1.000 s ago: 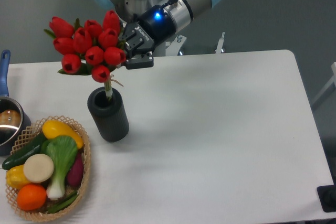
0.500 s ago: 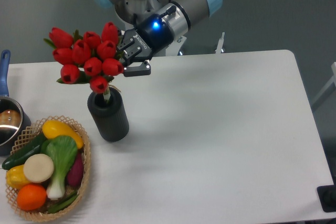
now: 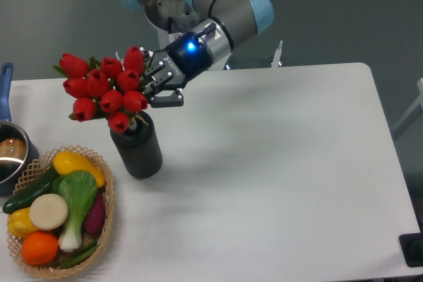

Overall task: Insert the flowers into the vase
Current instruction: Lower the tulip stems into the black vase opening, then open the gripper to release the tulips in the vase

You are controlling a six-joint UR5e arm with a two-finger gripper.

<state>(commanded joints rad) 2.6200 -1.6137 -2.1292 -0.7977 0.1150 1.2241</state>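
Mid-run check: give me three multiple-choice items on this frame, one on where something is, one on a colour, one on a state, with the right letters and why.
1. Where does the vase stand relative to the wicker basket?
A. inside it
B. up and to the right of it on the table
C. at the table's far right edge

2. What colour are the buds of the flowers?
A. red
B. yellow
C. white

3. How do the flowers stand now?
A. lying flat on the table
B. lying in the basket
C. stems in the vase mouth, gripper beside the bunch

Answers: 1 B, the black cylinder stands on the table just past the basket's upper right rim. 2 A, every bud visible is red. 3 C, the lowest buds sit just above the vase mouth with the gripper at the bunch's right side.
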